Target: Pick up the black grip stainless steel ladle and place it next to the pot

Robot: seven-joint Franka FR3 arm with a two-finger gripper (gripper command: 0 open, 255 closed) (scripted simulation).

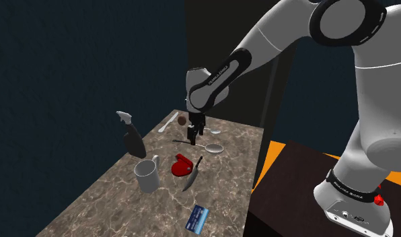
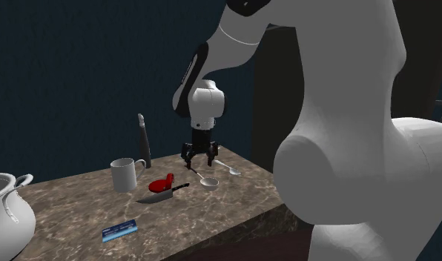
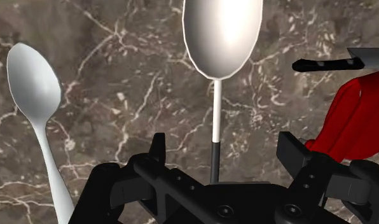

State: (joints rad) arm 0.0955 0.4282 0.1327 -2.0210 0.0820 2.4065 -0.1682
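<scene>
Pincer (image 3: 224,146) (spread) astride ladle (image 3: 221,35)

Arm (image 1: 260,50) stretched forward, wrist pointing down, jaws apart

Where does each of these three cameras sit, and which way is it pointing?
Shoulder view: beside and behind the stand, looking down along the marble counter; the arm and hand show.
Second exterior view: close behind the arm, facing across the counter toward the dark wall, pot at left.
Wrist view: on the hand, looking down at the ladle; black fingers show.
All three share the hand and the ladle.
</scene>
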